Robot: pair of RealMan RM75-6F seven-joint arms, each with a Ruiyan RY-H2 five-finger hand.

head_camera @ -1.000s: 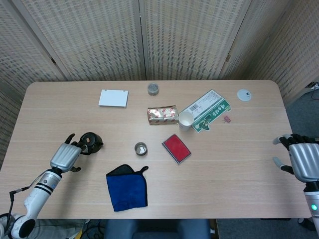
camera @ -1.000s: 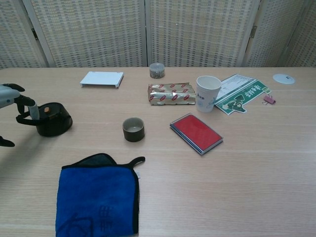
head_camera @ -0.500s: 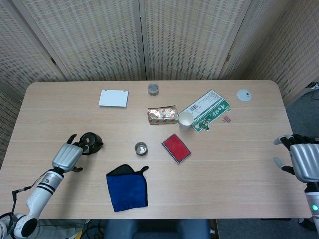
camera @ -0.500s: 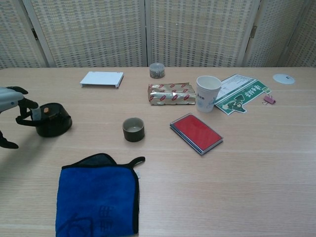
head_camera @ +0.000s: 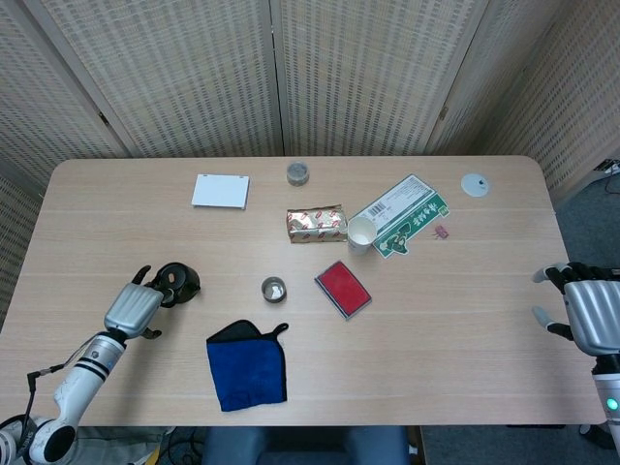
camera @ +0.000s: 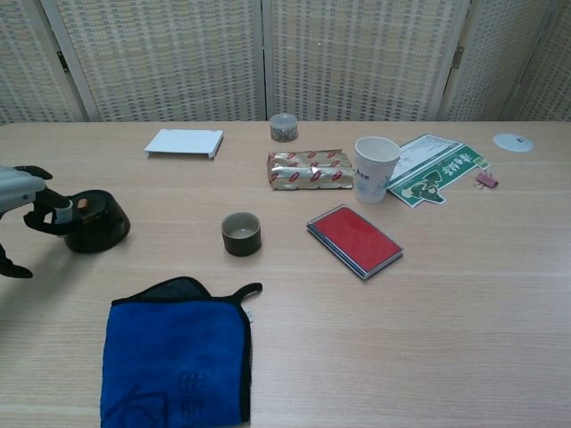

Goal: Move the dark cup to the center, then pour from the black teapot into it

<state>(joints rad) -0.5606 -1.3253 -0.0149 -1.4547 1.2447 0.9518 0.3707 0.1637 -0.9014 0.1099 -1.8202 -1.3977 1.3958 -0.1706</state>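
Pale wood-grain surface [head_camera: 465,291], rounded corners; near edge cut off in chest view.

Folded blue microfibre cloth [camera: 177,355] with black trim, soft nap; its lower edge runs out of the chest view.

Green-and-white printed paper packet [head_camera: 402,216], flat, partly tucked behind the white paper cup [camera: 376,168].

Right robot hand [head_camera: 586,312], grey metal, at the far right edge beyond the surface; fingers spread, holding nothing. Partly cut off by the frame; chest view does not show it.

Left robot hand [head_camera: 135,306], grey back with black fingers [camera: 40,172], at the handle side of the squat black teapot [camera: 93,222]. In chest view most of the hand is cut off at the left edge. Fingers curl at the handle; whether they actually grip it, cannot tell.

Teapot sits at left of surface, matte dark body, lid with a small orange-brown knob.

Red flat rectangular case [camera: 355,240], dark rim.

Crinkled gold foil packet [camera: 310,169], red print illegible.

White flat rectangular box [head_camera: 220,190].

Small dark glazed cup [camera: 241,233], round, pale inside, stands near the centre, between teapot and red case.

Small round tin [head_camera: 297,173], white disc [head_camera: 474,184], tiny pink clip [camera: 486,180] — details too small to read.
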